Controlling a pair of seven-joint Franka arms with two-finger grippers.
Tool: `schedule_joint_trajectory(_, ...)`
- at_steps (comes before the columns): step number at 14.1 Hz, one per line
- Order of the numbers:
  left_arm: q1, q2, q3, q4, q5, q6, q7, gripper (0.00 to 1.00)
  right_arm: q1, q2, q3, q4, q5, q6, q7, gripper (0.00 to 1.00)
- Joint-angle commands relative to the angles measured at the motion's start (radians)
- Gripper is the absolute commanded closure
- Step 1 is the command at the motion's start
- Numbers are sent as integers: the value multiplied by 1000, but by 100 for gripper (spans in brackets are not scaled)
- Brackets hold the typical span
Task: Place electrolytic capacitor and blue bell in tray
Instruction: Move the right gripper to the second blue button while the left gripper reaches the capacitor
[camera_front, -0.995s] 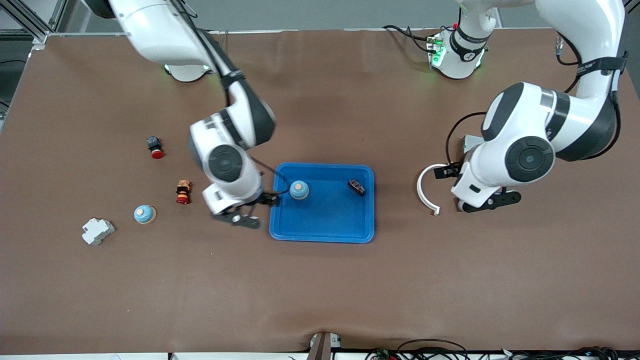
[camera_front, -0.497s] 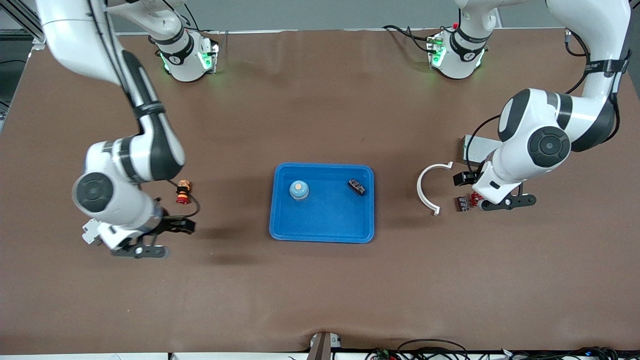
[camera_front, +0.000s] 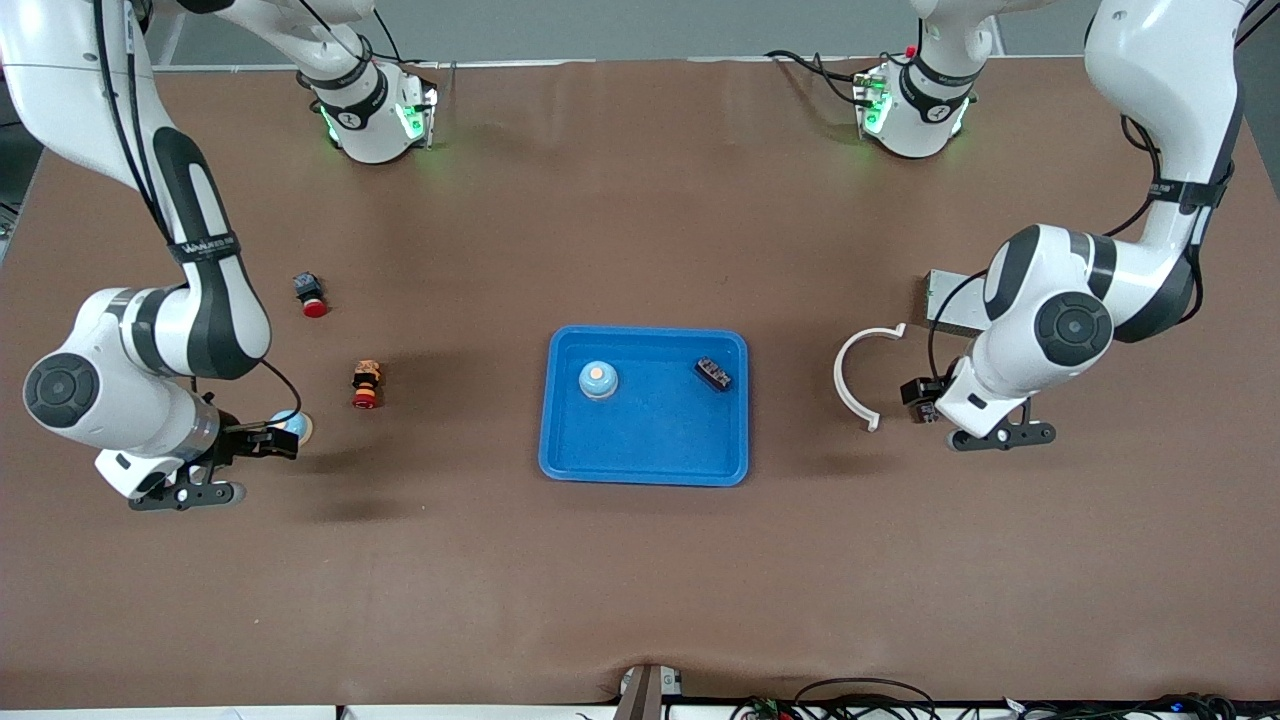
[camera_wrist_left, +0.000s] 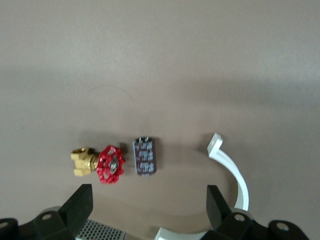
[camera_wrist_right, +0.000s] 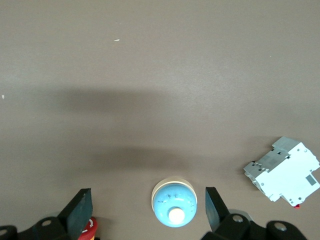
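Blue tray (camera_front: 645, 465) at frame centre now holds bell (camera_front: 598, 379) and capacitor (camera_front: 713, 373); right gripper (camera_front: 185, 492) and left gripper (camera_front: 1000, 437) have withdrawn, wide open, empty.

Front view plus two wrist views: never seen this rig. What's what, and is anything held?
Two white robot arms with two-finger grippers work at a brown table. The front view looks down from across the table. Each wrist view looks down past that arm's own fingers.

A blue tray in the middle holds a blue bell and a small dark part.

The right gripper is open over a second bell, beside a white switch block.

The left gripper is open over a dark cylinder and a red valve, near a white curved strip.

Nothing is held.
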Motion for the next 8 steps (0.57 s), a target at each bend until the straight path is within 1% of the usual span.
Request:
schedule_joint_trajectory(1, 10, 49, -3, 63, 15, -10, -6, 0, -32, -78, 19, -160, 5, 113, -11, 0)
schedule_joint_trajectory(5, -4, 83, -3, 57, 13, -10, -7, 0, -60, -70, 19, -258, 5, 257, -31, 0)
schedule_joint_trajectory(8, -4, 115, -3, 48, 16, -10, -7, 0, -95, -50, 22, -261, 11, 274, -57, 0)
